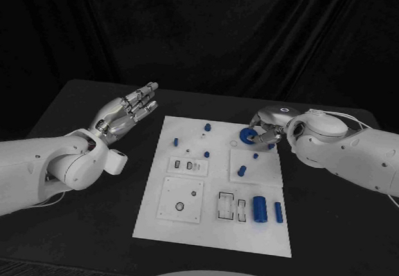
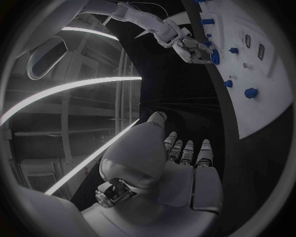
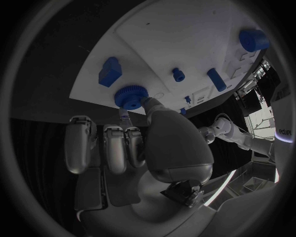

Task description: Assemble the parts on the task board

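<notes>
Right hand (image 1: 273, 132) pinches the small blue toothed plastic gear (image 3: 130, 97) by its rim, far right on the white task board (image 1: 212, 235); looks light, rigid, grippy. Left hand (image 1: 127, 114) flat open, holding nothing.

I see a black table (image 1: 90, 104) set against a dark draped curtain (image 1: 207, 35) that fills the back of my head view. From the left wrist camera I see long curved light strips (image 2: 68, 89) glowing overhead among metal framework (image 2: 126, 94).

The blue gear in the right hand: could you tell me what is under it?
The white task board lies under the blue gear, which the right hand pinches. Whether a peg stands beneath it is hidden by the gear.
</notes>
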You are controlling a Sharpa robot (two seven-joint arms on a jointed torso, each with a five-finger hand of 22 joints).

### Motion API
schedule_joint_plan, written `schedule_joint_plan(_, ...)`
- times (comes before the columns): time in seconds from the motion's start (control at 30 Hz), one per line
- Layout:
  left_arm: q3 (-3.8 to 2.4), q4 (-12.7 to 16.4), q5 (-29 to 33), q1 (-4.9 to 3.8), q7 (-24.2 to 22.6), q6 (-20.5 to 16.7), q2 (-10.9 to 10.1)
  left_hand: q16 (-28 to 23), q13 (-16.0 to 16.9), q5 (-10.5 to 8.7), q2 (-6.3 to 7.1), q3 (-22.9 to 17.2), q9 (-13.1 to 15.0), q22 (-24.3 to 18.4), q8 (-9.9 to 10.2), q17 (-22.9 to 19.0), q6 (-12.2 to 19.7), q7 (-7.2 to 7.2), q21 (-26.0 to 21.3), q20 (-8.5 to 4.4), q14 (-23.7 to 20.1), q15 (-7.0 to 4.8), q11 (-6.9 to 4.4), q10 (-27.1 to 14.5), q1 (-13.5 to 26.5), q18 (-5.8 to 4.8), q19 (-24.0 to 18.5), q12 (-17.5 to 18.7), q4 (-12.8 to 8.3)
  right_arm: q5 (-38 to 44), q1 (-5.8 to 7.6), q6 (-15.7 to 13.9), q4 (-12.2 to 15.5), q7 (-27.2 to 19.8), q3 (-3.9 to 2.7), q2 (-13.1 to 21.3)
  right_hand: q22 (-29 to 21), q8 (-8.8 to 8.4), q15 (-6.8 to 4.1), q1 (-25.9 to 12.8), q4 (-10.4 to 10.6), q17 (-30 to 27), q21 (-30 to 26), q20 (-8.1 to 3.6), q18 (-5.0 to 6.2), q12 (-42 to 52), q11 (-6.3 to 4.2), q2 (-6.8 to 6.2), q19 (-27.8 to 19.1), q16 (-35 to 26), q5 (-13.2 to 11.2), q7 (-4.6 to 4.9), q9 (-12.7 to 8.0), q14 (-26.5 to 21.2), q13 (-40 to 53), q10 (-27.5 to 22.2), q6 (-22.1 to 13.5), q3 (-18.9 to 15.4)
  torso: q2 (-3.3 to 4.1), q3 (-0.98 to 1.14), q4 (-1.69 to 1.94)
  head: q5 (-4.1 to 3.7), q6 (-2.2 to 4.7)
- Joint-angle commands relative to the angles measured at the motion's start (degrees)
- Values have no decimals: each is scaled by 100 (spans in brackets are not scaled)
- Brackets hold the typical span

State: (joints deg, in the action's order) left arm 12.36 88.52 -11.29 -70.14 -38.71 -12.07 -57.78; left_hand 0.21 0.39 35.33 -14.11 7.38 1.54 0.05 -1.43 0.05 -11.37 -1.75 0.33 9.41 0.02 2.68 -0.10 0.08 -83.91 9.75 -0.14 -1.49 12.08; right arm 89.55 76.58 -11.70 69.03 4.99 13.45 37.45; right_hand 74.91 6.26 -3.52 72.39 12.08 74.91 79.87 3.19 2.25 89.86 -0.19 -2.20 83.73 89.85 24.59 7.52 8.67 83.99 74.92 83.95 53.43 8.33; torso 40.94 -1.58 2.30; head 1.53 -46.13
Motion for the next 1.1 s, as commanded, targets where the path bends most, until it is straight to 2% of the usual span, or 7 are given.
schedule_joint_plan(0.03, -5, 8, -2, -8, -244, 59, 9, -21, -5, 30, -1, -35, 4, -5, -16, -5, -4, -39, -33, 40, -2, 41, 38, -2, -51, 54, 14, 21, 8, 40, -88, 522, 0, 10, 69, 17, 1064, -68, 25, -45, 60, 1509, -44, -1, 50, 14, 17, -86, -54, 15, -138, -246, 632, 601, 1508, 605, 321, 4, 3, -1, 4, -1, 4)
schedule_joint_plan(0.07, -5, 8, -2, -8, -243, 59, 9, -21, -5, 30, -1, -35, 4, -5, -16, -5, -4, -39, -33, 40, -2, 41, 38, -2, -51, 54, 14, 21, 8, 40, -89, 526, 1, 11, 69, 18, 1064, -103, 39, -177, 172, 1509, -58, 9, 51, 14, 30, -88, -57, 15, -698, -230, 622, 601, 1508, 605, 298, -57, 3, -2, 3, 0, 5)
schedule_joint_plan(0.1, -5, 8, -2, -8, -242, 59, 9, -21, -5, 30, -1, -35, 4, -5, -16, -5, -4, -39, -33, 40, -2, 41, 38, -2, -51, 54, 14, 21, 8, 40, -89, 529, 1, 13, 69, 19, 1064, -117, 41, -207, 202, 1509, -63, 12, 52, 14, 35, -86, -57, 15, -816, -225, 617, 601, 1508, 605, 286, -73, 3, -4, 1, 2, 4)
schedule_joint_plan(0.13, -5, 8, -2, -8, -242, 59, 9, -21, -5, 32, 0, -48, 4, -5, -16, -5, -1, -40, -33, 42, -2, 43, 39, -2, -54, 54, 14, 20, -2, 40, -89, 532, 1, 14, 69, 19, 1062, -141, 49, -319, 303, 1509, -82, 20, 55, 14, 43, -71, -62, 15, -1196, -217, 609, 601, 1508, 605, 274, -133, 3, -6, 0, 4, 2)
schedule_joint_plan(0.4, -5, 6, -2, -8, -236, 62, 12, -21, -5, 33, 0, -59, 4, -5, -16, -5, -1, -40, -33, 44, -2, 44, 40, -2, -57, 54, 14, 21, -12, 40, -90, 555, 1, 36, 69, 18, 1066, -190, 54, -493, 426, 1509, -126, 30, 62, 14, 49, 68, -67, 15, -1638, -213, 592, 601, 1508, 605, 263, -225, 2, -11, 2, 8, 3)
schedule_joint_plan(0.53, -5, 4, -2, -8, -233, 65, 14, -21, -5, 33, 0, -59, 4, -5, -16, -5, -1, -40, -33, 44, -2, 44, 40, -2, -57, 54, 14, 21, -12, 40, -91, 563, 3, 35, 69, 19, 1070, -202, 50, -290, 304, 1509, -141, 27, 64, 14, 44, 88, -67, 15, -1562, -217, 585, 601, 1508, 605, 263, -176, 4, -8, 4, 6, -2)
schedule_joint_plan(1.1, -5, 2, -2, -7, -213, 95, 27, -21, -5, 38, 1, -89, 3, -5, -15, -5, 5, -40, -33, 50, -2, 52, 39, -3, -63, 54, 14, 22, -36, 40, -106, 726, 57, 94, 69, 20, 1060, -262, 65, 393, -216, 1509, -262, 36, 83, 14, 64, -175, -106, 15, -1312, -182, 502, 601, 1508, 605, 9, -143, 9, -6, 2, 2, -31)
